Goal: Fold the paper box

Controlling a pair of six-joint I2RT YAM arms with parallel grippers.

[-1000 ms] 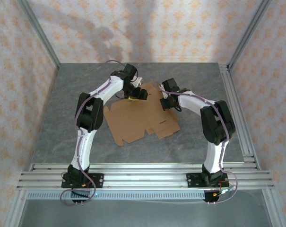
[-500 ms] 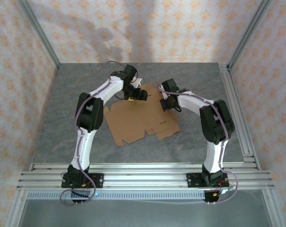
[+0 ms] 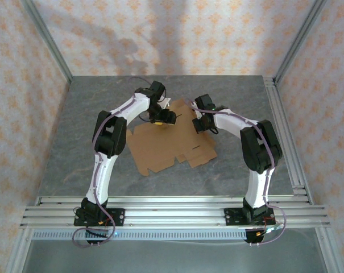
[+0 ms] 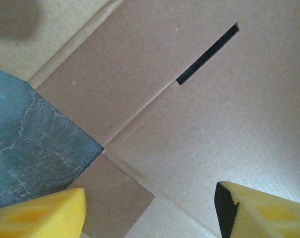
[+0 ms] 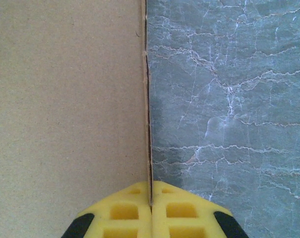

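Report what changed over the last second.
The left gripper shifted slightly toward the near edge, above the far part of the paper box, with its jaws open and holding nothing. The right gripper stayed shut on the sheet's right edge. The box itself did not visibly move.

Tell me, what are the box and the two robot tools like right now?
box: not folded yet, a sheet lying on the table, pinched at one edge.
left tool: open, over the box, holding nothing.
right tool: shut on the box's edge.
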